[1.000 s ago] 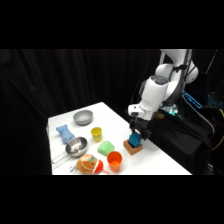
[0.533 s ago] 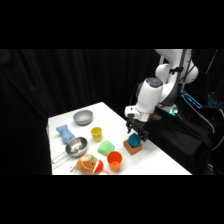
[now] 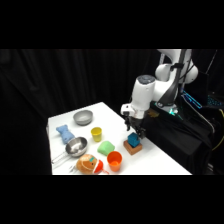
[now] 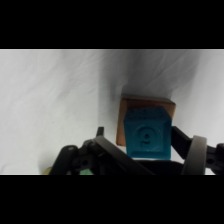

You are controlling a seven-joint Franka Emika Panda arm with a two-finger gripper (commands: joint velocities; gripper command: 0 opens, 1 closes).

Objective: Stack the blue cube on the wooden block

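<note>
The gripper [image 3: 135,128] hangs just above the blue cube [image 3: 133,138], its fingers spread apart on either side and clear of the cube's faces in the wrist view. The blue cube [image 4: 145,134] sits on the wooden block [image 3: 132,147], whose orange-brown edge [image 4: 121,125] shows around it from 4 to 9 o'clock. On the white desk [image 3: 155,160], an orange cup [image 3: 114,160] stands at the block's 8 o'clock, a green lump [image 3: 105,147] at 9 o'clock and a yellow cup [image 3: 96,133] at 10 o'clock.
</note>
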